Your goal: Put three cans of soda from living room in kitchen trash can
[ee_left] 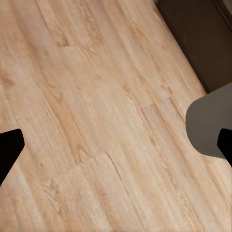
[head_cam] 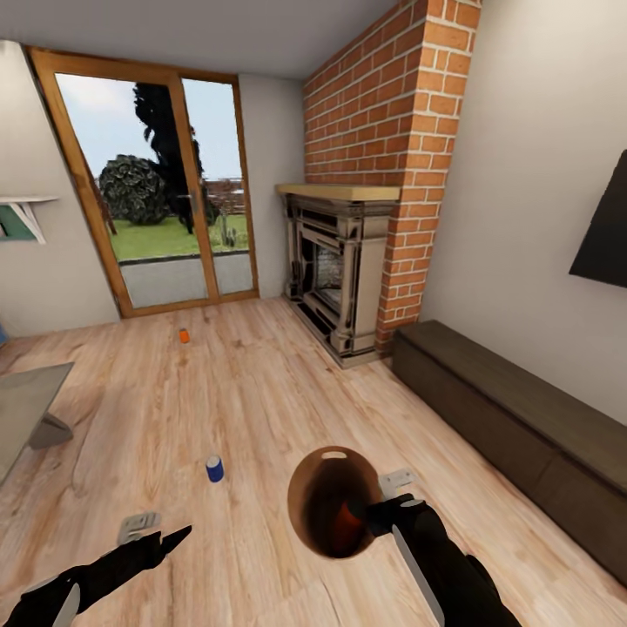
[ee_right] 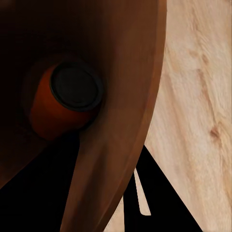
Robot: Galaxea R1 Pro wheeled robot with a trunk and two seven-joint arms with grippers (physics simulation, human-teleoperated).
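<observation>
My right gripper point(head_cam: 383, 512) is shut on the rim of the tash can point(head_cam: 306, 514), a round bin with a brown inside, held low over the wood floor. One orange can of soda point(ee_right: 58, 104) lies inside it, also seen as an orange patch point(head_cam: 350, 522) in the head view. The dark blue can of soda point(head_cam: 214, 468) stands on the floor just ahead of my left gripper point(head_cam: 158, 535), which is open and holds nothing. Another orange can of soda point(head_cam: 184, 335) stands farther off, near the glass doors. In the left wrist view the fingertips point(ee_left: 9, 151) are wide apart over bare floor beside the bin's grey outside point(ee_left: 209, 126).
A red-brick fireplace point(head_cam: 344, 270) stands ahead on the right. A long dark low bench point(head_cam: 522, 418) runs along the right wall under a black TV point(head_cam: 605, 231). A grey low table point(head_cam: 26, 405) juts in at the left. Wood-framed glass doors point(head_cam: 165, 183) close the far wall.
</observation>
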